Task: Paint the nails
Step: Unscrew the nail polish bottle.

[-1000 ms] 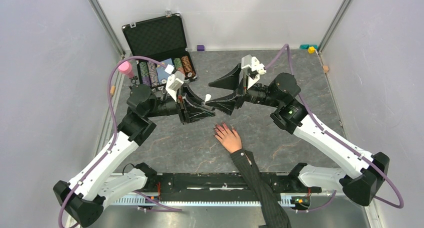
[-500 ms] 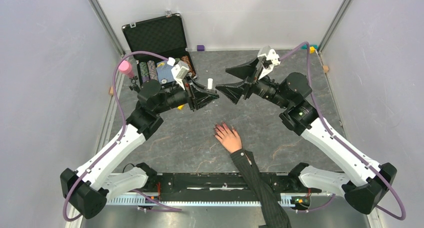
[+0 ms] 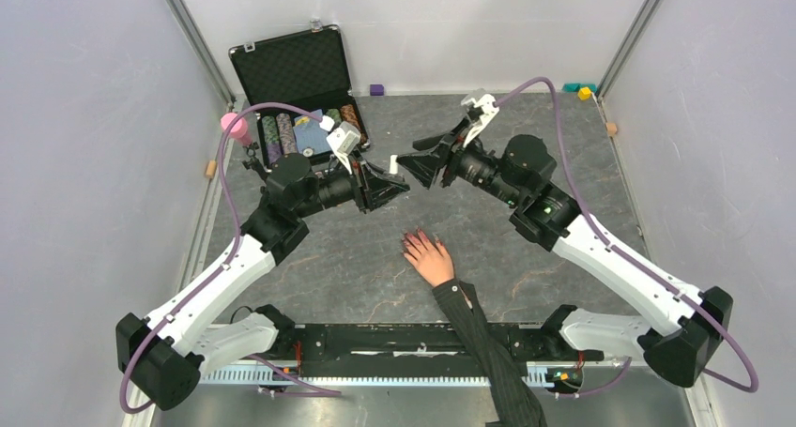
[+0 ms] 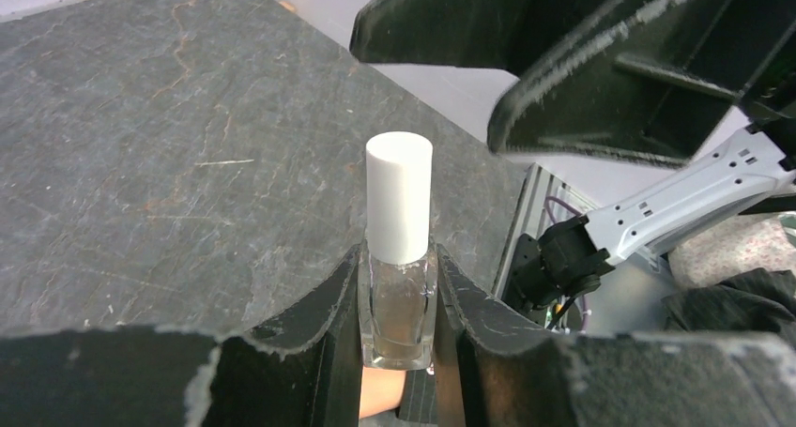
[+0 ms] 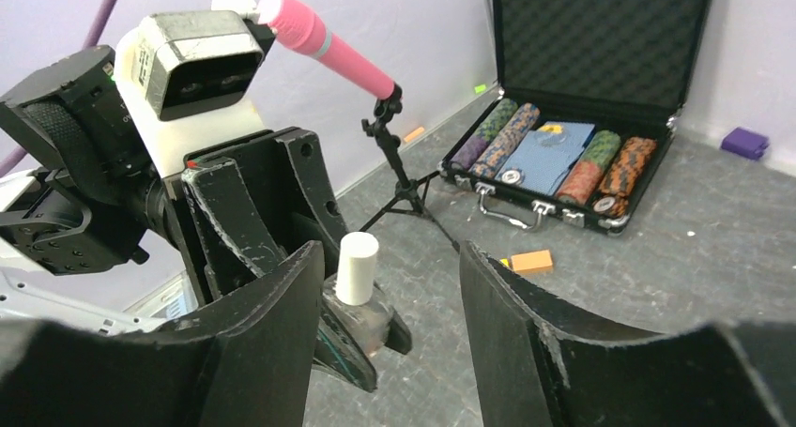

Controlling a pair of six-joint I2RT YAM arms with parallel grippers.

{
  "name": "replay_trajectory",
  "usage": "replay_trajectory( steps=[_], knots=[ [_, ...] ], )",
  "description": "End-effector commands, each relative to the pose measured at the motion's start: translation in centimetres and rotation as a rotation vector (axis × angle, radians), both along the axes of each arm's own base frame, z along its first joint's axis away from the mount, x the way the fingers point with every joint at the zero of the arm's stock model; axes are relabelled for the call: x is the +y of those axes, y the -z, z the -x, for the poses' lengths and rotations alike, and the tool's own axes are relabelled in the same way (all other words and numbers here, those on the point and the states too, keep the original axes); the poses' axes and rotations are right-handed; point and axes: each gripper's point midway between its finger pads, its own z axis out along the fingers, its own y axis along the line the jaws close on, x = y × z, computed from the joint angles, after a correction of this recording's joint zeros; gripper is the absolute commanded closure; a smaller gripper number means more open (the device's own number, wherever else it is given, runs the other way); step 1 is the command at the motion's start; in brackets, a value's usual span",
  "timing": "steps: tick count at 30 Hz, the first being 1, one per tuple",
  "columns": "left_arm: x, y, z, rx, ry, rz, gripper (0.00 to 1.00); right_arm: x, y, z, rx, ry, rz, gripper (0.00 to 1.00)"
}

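Clear glass bottle (image 4: pixel 398 310), matt white cap (image 4: pixel 398 197) (plastic, seemingly), scuffed black left end effector fingers (image 4: pixel 314 333), matt stone-like tabletop (image 4: pixel 141 164)

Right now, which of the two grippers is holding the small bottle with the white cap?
The left gripper: it is shut on the glass body of the bottle. The right gripper is open and holds nothing.

Dark stone-look tabletop (image 3: pixel 329 267), plain pale walls (image 3: pixel 84 164), metal corner posts (image 3: pixel 194 38)

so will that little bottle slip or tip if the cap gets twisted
Probably rigid, breakable glass: the bottle body looks clear. Smooth sides could slip, though the left gripper clamps them. Its tall white cap may make it tippy.
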Motion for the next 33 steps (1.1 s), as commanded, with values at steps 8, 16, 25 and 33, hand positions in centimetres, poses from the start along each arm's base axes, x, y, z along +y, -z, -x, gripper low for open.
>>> replay_trajectory(
  steps=[8, 16, 25, 33],
  knots=[
    [0.7, -1.2, -0.2, -0.086, -0.035, -0.027, 0.98, 2.8, -1.1, -0.2, 0.015, 0.051, 0.039, 0.45],
    [0.7, -1.2, -0.1, -0.086, -0.032, -0.027, 0.98, 3.4, -0.7, 0.0, 0.027, 0.049, 0.054, 0.49],
    [0.6, -1.0, -0.3, -0.081, -0.034, -0.035, 0.98, 4.2, -1.0, 0.2, 0.022, 0.031, 0.053, 0.53],
    [0.6, -0.8, -0.3, -0.082, -0.037, -0.044, 0.98, 4.3, -0.4, 0.0, 0.036, 0.039, 0.072, 0.65]
  ],
)
